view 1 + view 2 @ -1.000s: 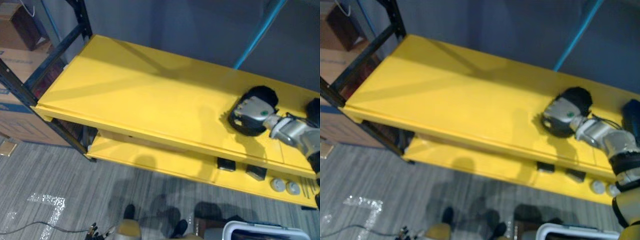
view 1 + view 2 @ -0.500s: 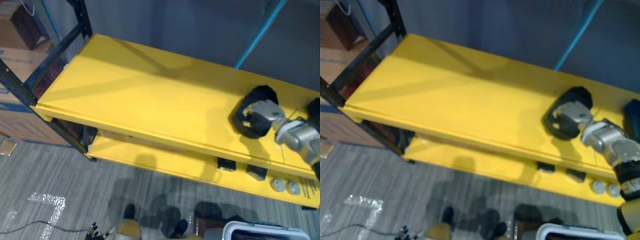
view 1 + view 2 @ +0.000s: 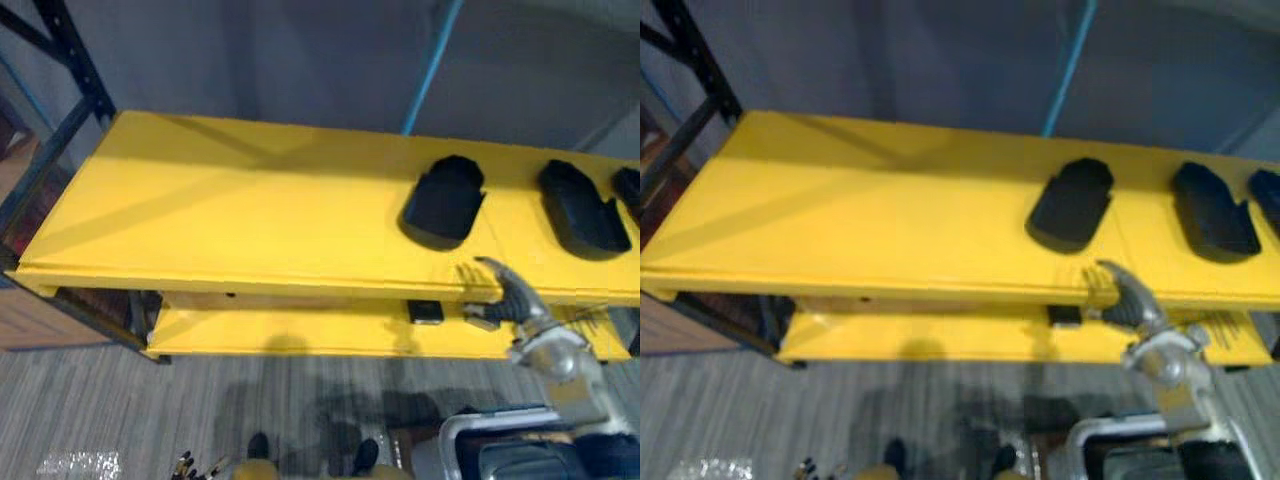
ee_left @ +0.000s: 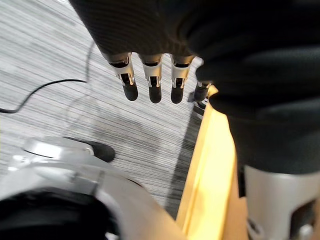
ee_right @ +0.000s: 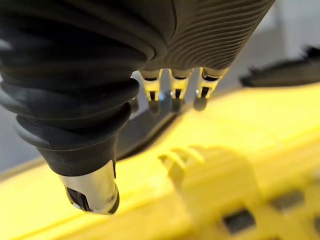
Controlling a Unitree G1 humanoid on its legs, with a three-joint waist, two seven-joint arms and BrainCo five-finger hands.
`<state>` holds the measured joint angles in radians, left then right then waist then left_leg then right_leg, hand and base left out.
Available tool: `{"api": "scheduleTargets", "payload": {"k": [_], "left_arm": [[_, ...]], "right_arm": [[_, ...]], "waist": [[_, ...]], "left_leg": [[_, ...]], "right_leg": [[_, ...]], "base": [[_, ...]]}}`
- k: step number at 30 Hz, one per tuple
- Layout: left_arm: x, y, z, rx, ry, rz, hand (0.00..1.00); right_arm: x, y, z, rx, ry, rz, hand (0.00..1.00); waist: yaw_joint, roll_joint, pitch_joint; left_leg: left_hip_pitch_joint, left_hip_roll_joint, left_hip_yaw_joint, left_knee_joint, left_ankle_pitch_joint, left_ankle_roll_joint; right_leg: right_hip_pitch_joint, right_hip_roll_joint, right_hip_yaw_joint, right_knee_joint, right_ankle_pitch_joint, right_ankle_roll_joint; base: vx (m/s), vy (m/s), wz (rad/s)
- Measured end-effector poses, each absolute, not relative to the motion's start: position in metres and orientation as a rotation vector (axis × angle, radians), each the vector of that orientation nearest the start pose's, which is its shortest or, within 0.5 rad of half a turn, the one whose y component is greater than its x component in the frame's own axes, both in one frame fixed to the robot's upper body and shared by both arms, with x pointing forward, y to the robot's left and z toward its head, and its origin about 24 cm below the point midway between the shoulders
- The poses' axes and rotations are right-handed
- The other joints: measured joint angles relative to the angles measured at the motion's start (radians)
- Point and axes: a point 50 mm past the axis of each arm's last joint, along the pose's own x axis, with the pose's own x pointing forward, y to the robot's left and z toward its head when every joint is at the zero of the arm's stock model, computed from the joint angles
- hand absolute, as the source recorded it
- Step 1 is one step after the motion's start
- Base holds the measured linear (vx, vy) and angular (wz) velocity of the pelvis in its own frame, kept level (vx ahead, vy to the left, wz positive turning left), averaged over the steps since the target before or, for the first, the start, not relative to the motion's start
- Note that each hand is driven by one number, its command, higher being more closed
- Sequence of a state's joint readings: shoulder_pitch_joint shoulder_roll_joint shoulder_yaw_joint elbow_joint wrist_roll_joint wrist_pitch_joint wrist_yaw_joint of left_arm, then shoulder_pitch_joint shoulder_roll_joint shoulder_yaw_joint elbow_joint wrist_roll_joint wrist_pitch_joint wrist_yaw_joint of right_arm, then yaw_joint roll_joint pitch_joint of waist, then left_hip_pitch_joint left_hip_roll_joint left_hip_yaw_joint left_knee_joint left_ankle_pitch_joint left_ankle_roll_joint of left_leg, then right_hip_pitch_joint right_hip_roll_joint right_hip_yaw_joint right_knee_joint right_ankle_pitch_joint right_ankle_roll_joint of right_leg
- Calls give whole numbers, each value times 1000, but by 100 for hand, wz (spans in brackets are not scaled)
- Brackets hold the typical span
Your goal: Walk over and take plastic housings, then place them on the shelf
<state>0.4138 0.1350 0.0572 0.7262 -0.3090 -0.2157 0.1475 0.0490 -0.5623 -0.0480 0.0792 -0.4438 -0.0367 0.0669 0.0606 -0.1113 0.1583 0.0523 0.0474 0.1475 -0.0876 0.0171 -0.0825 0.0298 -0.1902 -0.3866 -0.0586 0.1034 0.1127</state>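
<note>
Black housing (image 3: 443, 197) on yellow shelf (image 3: 220, 210), second housing (image 3: 583, 208) near; right hand (image 3: 510, 295) empty.

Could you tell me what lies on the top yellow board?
A left black housing, a right housing, apart, and a third housing cut at the edge. The board hides most of the lower shelf.

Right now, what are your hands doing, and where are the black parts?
Right hand open, empty, by shelf edge. Left hand open, over floor. Plastic housings lie on shelf top. Nothing blocking.
</note>
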Motion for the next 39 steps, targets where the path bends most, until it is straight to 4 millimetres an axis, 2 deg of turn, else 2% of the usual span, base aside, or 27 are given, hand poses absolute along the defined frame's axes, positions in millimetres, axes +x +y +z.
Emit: {"api": "scheduleTargets", "payload": {"k": [6,10,12,19,22,30,34,39], "left_arm": [[40,229,-136,-84,887,522,0],[40,228,-136,-85,883,525,0],[40,228,-136,-84,882,529,0],[40,227,-138,-78,881,539,0],[39,227,-139,-75,885,542,0],[35,223,-143,-69,916,523,0],[37,222,-143,-65,913,518,0],[40,222,-143,-62,910,512,0]], "right_arm": [[230,-245,50,-938,74,38,0],[230,-234,64,-1010,-93,-62,0],[231,-224,73,-998,-168,-53,0],[232,-212,74,-984,-224,-33,0],[237,-209,79,-1048,-258,-82,0],[249,-191,74,-1127,-197,-29,0],[264,-185,82,-1156,-207,-27,0],[282,-178,79,-1188,-181,6,0]], "waist": [[-15,9,-28],[-16,12,-35],[-16,13,-37],[-9,21,-41],[-9,21,-42],[-4,39,-52],[11,41,-53],[29,40,-52]], "left_leg": [[0,0,4,0,-4,5],[3,4,9,0,-7,1],[7,5,14,0,-8,0],[18,2,22,1,-18,-3],[20,3,25,1,-18,-3],[20,3,26,0,-18,-2],[20,3,24,0,-18,-2],[16,0,11,0,-18,-2]], "right_leg": [[-1,0,5,1,-2,3],[0,-1,10,0,-1,4],[2,1,13,0,3,8],[7,4,21,-1,4,9],[7,5,26,-1,3,8],[6,4,29,1,-6,2],[6,4,28,1,-3,7],[8,3,15,0,-1,9]], "base": [[-3,0,-1],[50,-13,-2],[67,-10,-5],[42,2,-4],[-21,-1,-2],[-5,0,0],[0,0,0],[23,-1,7]]}}
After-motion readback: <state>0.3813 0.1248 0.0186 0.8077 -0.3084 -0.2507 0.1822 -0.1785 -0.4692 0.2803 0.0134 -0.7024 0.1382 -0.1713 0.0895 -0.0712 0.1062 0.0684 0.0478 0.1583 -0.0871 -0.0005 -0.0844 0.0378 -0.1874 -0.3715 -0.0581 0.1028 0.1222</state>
